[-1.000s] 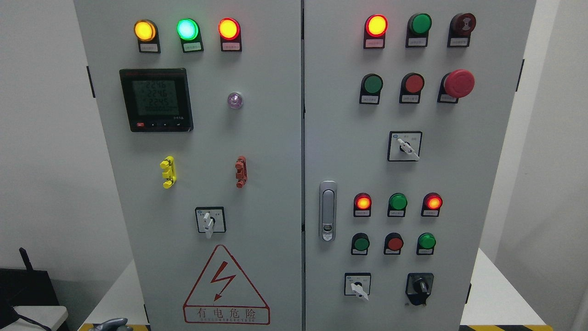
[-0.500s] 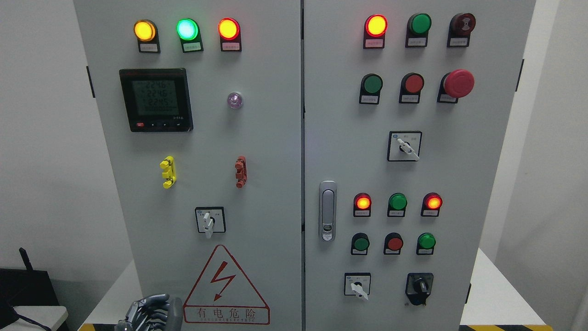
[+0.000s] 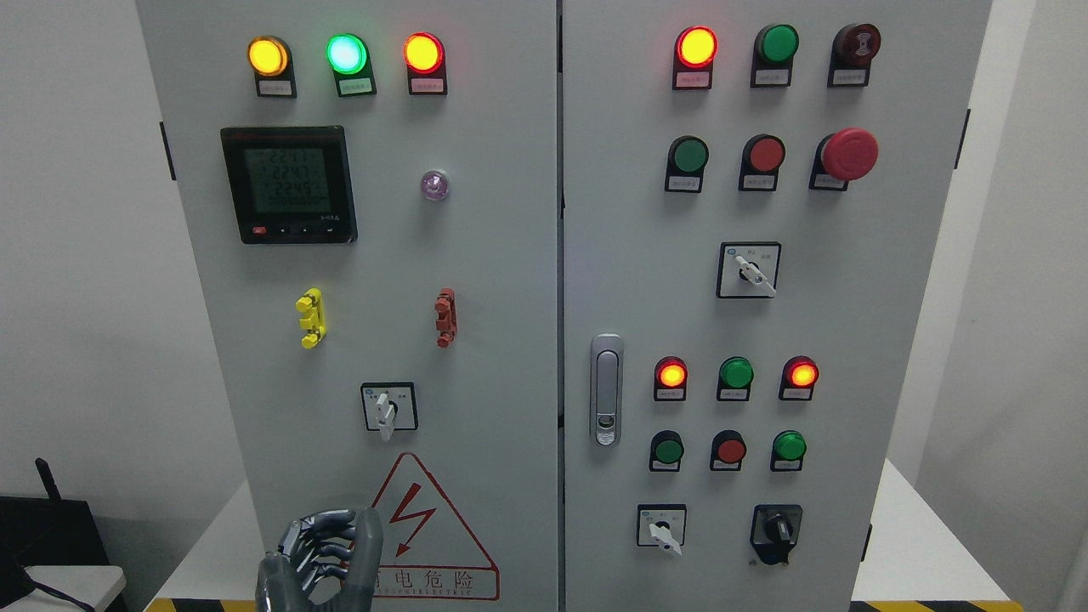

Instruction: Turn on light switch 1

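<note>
- The left hand (image 3: 319,557) shows at about 7 o'clock in the head view, in front of the bottom of the cabinet's left door (image 3: 493,280). Its fingers (image 3: 327,534) are bent partway inward, neither flat nor fisted, and they grip nothing. The thumb stands up at the hand's right edge and overlaps the lower left corner of the red warning triangle (image 3: 421,531); whether it touches the door cannot be told.
- The white rotary switch (image 3: 388,408) nearest the hand sits at 12 o'clock from it, well apart, its knob pointing down. No readable label shows which switch is number 1.
- Higher on the same door, a black meter (image 3: 287,184) lies at 11 o'clock from that switch; a yellow clip (image 3: 311,318) and a red clip (image 3: 445,317) sit just above it on either side.
- Three lit lamps, amber (image 3: 268,56), green (image 3: 347,53) and red (image 3: 423,53), line the top of the left door.
- The grey latch handle (image 3: 606,389) sits on the left edge of the right door (image 3: 850,340).
- On the right door, a white switch (image 3: 748,270) sits mid-panel, another white switch (image 3: 661,527) and a black switch (image 3: 776,531) at the bottom.
</note>
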